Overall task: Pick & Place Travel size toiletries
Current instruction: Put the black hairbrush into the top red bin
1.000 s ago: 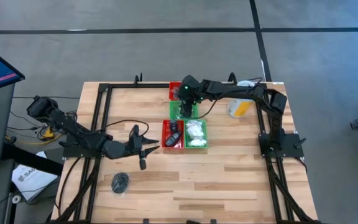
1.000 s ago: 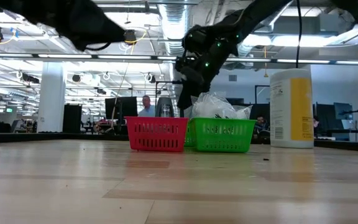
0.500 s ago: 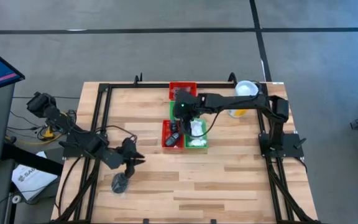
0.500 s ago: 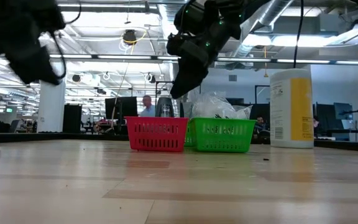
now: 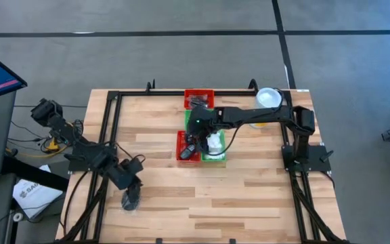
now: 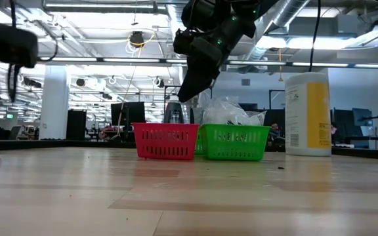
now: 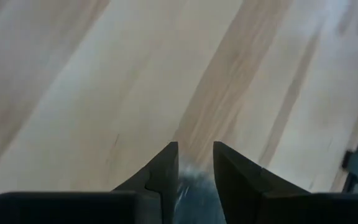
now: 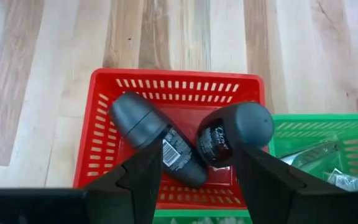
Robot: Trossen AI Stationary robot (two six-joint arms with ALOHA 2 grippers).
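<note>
Toiletries sit sorted near the centre of the high view: two dark deodorant bottles (image 8: 166, 140) lie side by side in the near red basket (image 8: 98, 134), and white puffy lumps (image 5: 213, 142) fill the green basket (image 5: 217, 157) touching its right side. A second red basket (image 5: 199, 97) stands above them in the frame, and a yellow canister (image 5: 265, 103) to the upper right.

Right gripper (image 5: 196, 130) hovers over the near red basket, its fingers spread apart and holding nothing; in the wrist view the bottles show between the two dark fingers (image 8: 143, 177), low in the frame. In the low view it hangs well above the basket rims, upper centre.

Left gripper (image 5: 131, 184) is at the lower left of the high view, directly over a dark disc (image 5: 131, 199) lying alone on the table (image 5: 249, 196). Its fingers (image 7: 164, 171) stand a little apart, with a grey blur between them; whether they grip the disc cannot be told.

Judgement: the step in hand is taking the stray disc. To do it well, the left gripper should straddle the disc squarely, close only once low enough, and lift straight. The right arm should clear the baskets first.
</note>
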